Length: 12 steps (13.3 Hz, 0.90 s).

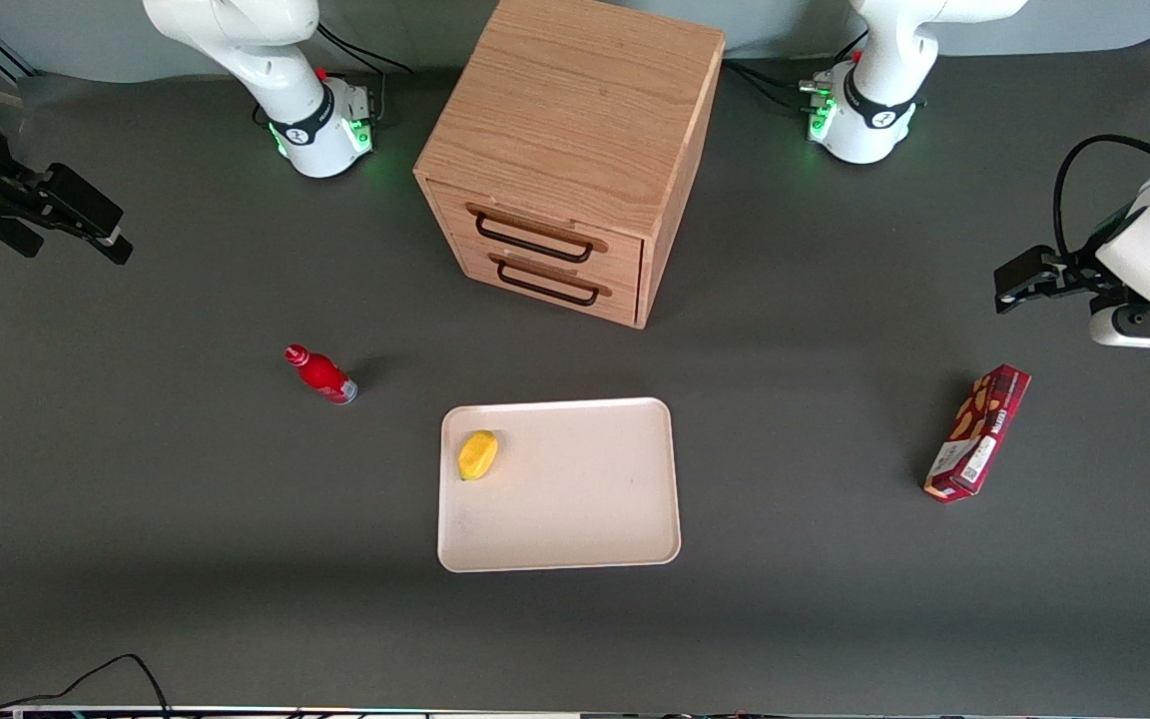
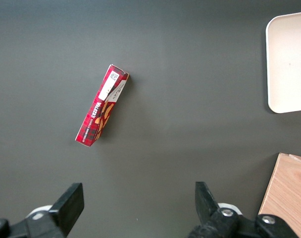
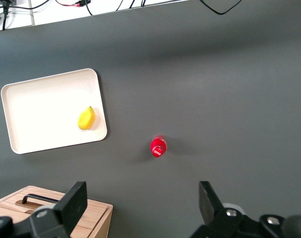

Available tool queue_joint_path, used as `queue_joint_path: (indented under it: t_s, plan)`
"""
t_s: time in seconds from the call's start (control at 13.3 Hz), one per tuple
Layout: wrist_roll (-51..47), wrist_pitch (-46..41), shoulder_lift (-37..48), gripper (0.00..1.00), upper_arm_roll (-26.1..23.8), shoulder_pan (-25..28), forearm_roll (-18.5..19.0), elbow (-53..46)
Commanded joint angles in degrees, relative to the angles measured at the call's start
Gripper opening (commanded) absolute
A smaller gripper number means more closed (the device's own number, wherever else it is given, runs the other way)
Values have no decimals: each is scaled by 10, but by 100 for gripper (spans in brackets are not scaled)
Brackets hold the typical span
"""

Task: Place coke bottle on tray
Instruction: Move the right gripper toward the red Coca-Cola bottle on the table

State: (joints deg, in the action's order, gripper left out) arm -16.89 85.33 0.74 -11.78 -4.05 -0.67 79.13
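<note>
The coke bottle stands upright on the bare grey table, near the tray but apart from it, on the side toward the working arm's end. The tray holds one small yellow fruit close to the edge nearest the bottle; the rest of its surface is bare.

The gripper is held high and well away from the bottle, at the working arm's end of the table. Its fingers are spread wide, and nothing is gripped between them.

Step in hand, as judged: the reach toward the bottle, not yet closed in.
- The bottle is narrow and top-heavy looking; a descent straight down over the red cap is advised, with the jaws kept open until both sides of the body are bracketed.
- A grip on the body below the neck is likely steadier than one on the cap.
- A sideways brush could tip it, so the approach is best made vertical.
- For the set-down, the open middle of the tray is preferred, clear of the fruit and the low rim.

Writing: none can be read on the bottle. The red snack box, lying toward the parked arm's end, carries printed lettering that reads "Walkers" and a white label too small to read. The wooden drawer cabinet is unmarked.
</note>
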Motion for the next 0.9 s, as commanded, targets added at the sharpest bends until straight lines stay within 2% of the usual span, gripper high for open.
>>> queue_joint_path:
  t_s: [0.0,0.45,0.6,0.82]
  plan:
    - [-15,-22,-13,100,-3,4,-6,-32]
    - [-13,-11,-27,100,-4,4,-8,16]
    - [-11,32,-35,100,-4,4,-8,72]
    - [-9,143,-34,100,-4,3,-8,190]
